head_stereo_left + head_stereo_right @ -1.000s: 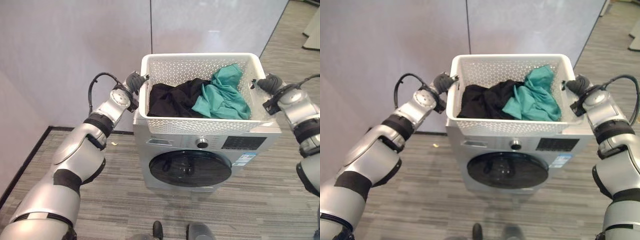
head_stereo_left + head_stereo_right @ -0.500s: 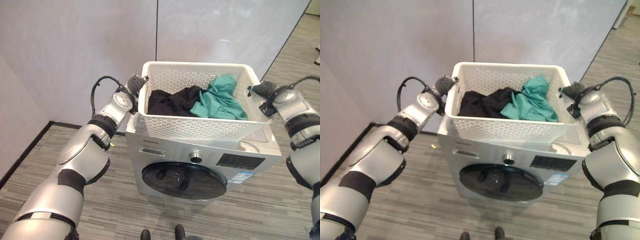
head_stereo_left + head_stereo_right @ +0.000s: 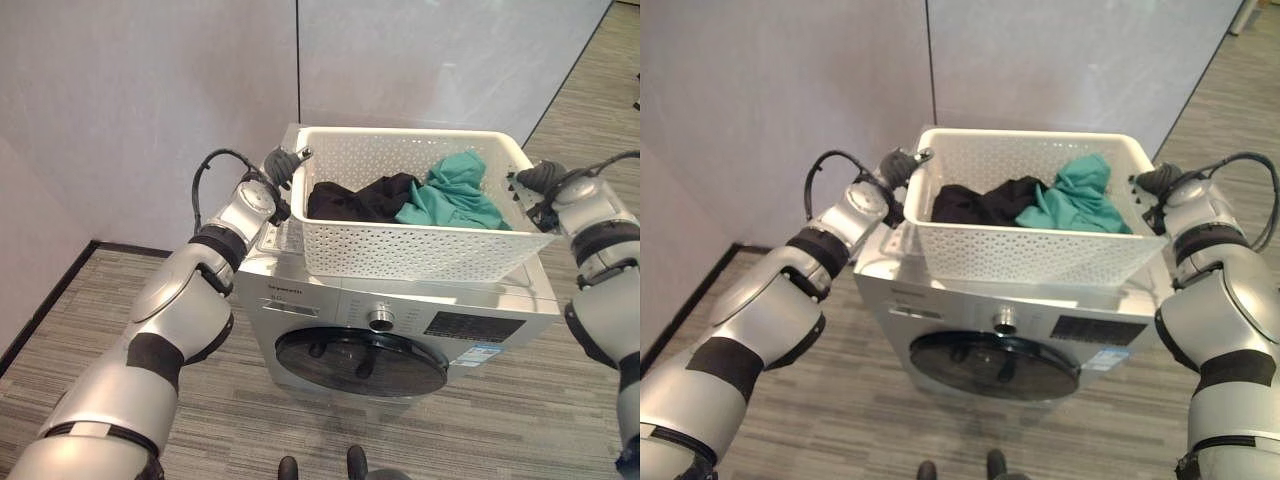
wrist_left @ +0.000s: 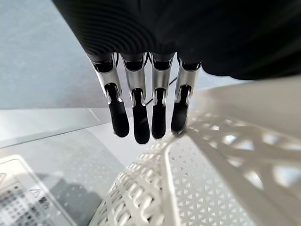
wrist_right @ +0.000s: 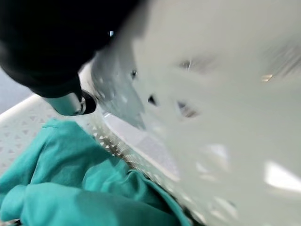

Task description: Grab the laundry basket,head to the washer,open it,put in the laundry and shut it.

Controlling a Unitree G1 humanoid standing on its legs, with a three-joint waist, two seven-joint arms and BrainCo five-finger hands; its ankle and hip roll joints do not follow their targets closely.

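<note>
A white perforated laundry basket [image 3: 420, 255] rests on top of the silver front-loading washer [image 3: 300, 285]. Inside it lie a black garment [image 3: 365, 198] and a teal garment [image 3: 450, 200]. My left hand [image 3: 280, 163] is at the basket's left rim, thumb over the edge; its fingers [image 4: 141, 117] hang nearly straight down the outer wall [image 4: 188, 188]. My right hand [image 3: 540, 178] holds the right rim, its thumb [image 5: 70, 101] hooked inside above the teal garment [image 5: 70, 179]. The washer's round dark door [image 3: 360, 362] is closed.
Grey wall panels stand right behind the washer. A control knob [image 3: 380, 320] and a dark display [image 3: 470, 327] sit on the washer's front panel. Striped grey floor [image 3: 120, 300] spreads to the left and right of the machine.
The view has shifted. The basket has come down and back onto the washer's top, baring the top's near left corner. Both hands stayed on the rim.
</note>
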